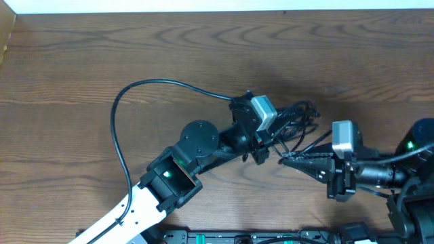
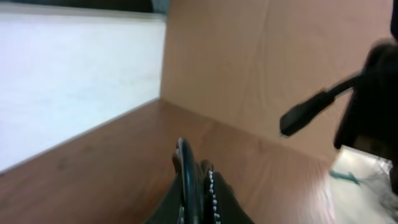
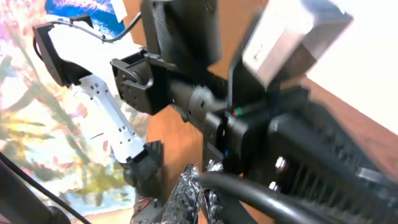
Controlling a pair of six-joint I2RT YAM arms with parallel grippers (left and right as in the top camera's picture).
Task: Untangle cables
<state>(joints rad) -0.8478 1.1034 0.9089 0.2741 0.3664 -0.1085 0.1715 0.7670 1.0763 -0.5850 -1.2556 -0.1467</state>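
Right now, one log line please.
left jaws: shut on cables | right jaws: shut on cables | cables: tangled, strung between both jaws | untangling: not done

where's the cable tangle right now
In the overhead view the cable tangle hangs right of centre above the table, bunched between the left claw and the right claw.

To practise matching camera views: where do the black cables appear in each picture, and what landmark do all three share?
Overhead: cables right of centre, tangled.
Left wrist: one strand bottom centre, pinched in the left claw; a plug at right.
Right wrist: probably the blurred black strand along the bottom edge.
Shared landmark: the wooden table.
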